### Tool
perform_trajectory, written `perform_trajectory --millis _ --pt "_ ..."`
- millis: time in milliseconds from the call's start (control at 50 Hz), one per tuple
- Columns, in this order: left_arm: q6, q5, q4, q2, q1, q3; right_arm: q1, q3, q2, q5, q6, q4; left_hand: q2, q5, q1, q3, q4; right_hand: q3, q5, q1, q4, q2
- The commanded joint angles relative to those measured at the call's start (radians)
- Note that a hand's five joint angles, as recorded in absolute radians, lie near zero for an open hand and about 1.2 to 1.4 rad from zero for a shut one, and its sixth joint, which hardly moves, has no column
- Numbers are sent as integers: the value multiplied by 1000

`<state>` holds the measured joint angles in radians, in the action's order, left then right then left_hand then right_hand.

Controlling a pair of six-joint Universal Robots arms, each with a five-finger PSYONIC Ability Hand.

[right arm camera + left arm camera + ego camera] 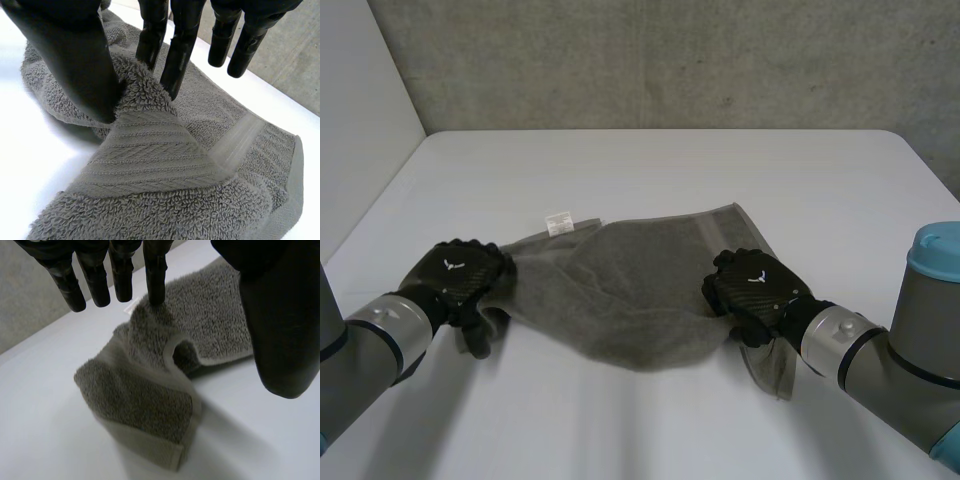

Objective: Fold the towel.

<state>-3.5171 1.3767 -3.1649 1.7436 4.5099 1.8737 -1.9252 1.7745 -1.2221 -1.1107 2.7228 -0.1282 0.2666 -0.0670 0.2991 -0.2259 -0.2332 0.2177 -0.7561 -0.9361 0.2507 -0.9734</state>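
Tightly thumb-to-finger on towel [150, 150], right hand [75, 55].

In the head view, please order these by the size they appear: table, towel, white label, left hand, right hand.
From largest to smallest:
1. table
2. towel
3. left hand and right hand: they look about alike, so I do not rank them
4. white label

White table [670, 170], grey wall [670, 60], seemingly concrete

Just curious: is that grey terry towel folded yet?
Not folded: grey terry towel lies rumpled on the white table, left hand and right hand each pinching a raised corner.
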Motion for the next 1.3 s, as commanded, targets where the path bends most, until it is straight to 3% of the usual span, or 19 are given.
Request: perform_trajectory --millis 20,260,600,660,740,900,1080,1100,1160,1300 --pt "1 62 -52 65 -8 -10 0 3 1 0 0 -1 0 -25 -33 51 59 -43 6 11 -76 49" --pt "10 127 -132 221 -20 -122 0 17 1 0 0 -1 41 -66 8 51 59 -43 9 14 -76 52" --pt "81 134 -124 246 -92 -203 0 19 6 0 0 -2 120 -145 88 51 59 -43 12 17 -76 55" --pt "79 136 -125 263 -97 -219 0 19 10 0 0 -1 208 -233 176 51 59 -43 18 23 -76 60" --pt "78 134 -130 318 -95 -249 0 19 12 -3 0 2 536 -561 503 51 59 -43 38 44 -76 81" --pt "73 171 -135 370 -87 -304 8 19 7 -8 5 10 675 -700 642 51 59 -43 74 79 -76 116" --pt "73 171 -133 356 -83 -292 12 26 3 -8 5 10 516 -542 484 51 59 -43 82 88 -76 125" --pt "72 170 -126 349 -83 -285 12 26 3 -8 5 10 423 -449 391 51 59 -43 82 88 -76 125" --pt "73 170 -121 298 -78 -254 12 26 1 -8 5 10 256 -281 223 51 59 -43 85 91 -76 128" --pt "73 147 -116 183 -49 -165 12 26 1 -6 5 10 170 -195 138 51 59 -43 85 91 -76 128"
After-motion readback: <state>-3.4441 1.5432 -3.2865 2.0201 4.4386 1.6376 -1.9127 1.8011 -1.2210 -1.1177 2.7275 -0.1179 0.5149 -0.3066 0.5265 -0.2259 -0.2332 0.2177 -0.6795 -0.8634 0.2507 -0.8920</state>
